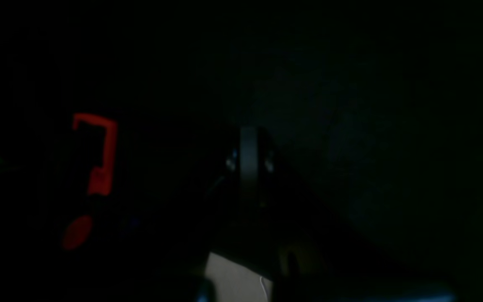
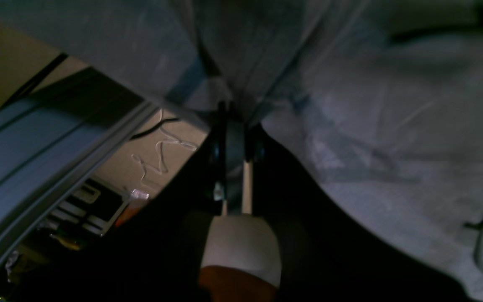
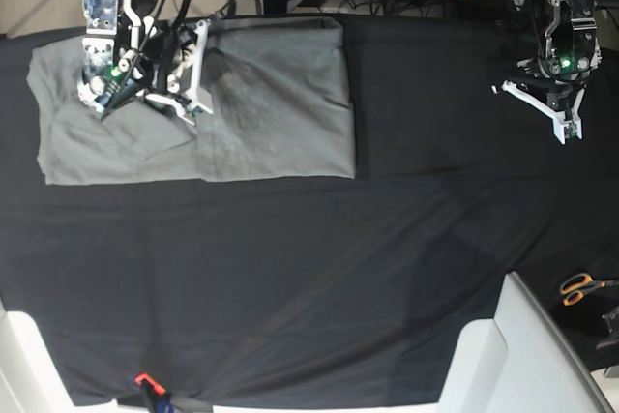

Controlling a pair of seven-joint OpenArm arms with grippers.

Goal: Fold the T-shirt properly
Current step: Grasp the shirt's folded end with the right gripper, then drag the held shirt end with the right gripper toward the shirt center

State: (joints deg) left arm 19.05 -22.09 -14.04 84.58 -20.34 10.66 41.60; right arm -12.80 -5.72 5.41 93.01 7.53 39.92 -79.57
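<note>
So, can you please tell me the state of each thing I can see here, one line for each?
T-shirt: partly folded, partly lifted off the black table cloth, slightly wrinkled.
Right gripper: fingers shut, pinching T-shirt fabric about midway across it in the base view.
Left gripper: fingers shut, holding nothing, above bare cloth far from the T-shirt.
Scissors: lying closed beside the table, untouched.

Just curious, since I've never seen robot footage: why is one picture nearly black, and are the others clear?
Left wrist view: almost wholly dark, only a red shape glows. Right wrist view: dim and soft, the T-shirt fills much of it at close range. Base view: evenly lit and sharp, grey T-shirt plain against the black cloth.
</note>
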